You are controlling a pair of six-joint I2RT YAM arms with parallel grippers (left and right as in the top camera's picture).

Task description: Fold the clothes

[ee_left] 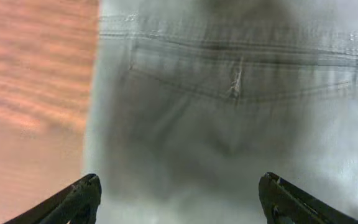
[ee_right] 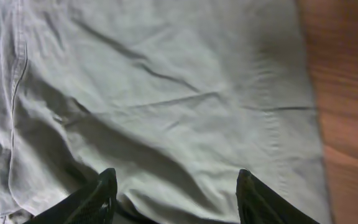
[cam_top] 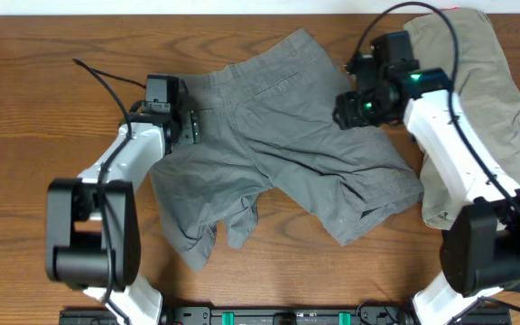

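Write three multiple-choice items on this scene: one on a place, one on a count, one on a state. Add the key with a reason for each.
1. Relative to the grey shorts, the khaki shorts lie:
A) to the robot's left
B) to the robot's right
C) on top, centred

2. Pairs of shorts on the table:
A) two
B) one
C) four

3. The left tool is:
A) shut on the waistband
B) out of view
C) open over grey cloth

Key:
1 B, the overhead view shows khaki at the robot's right.
2 A, one grey pair and one khaki pair show.
3 C, its jaws stand wide apart with nothing between them.
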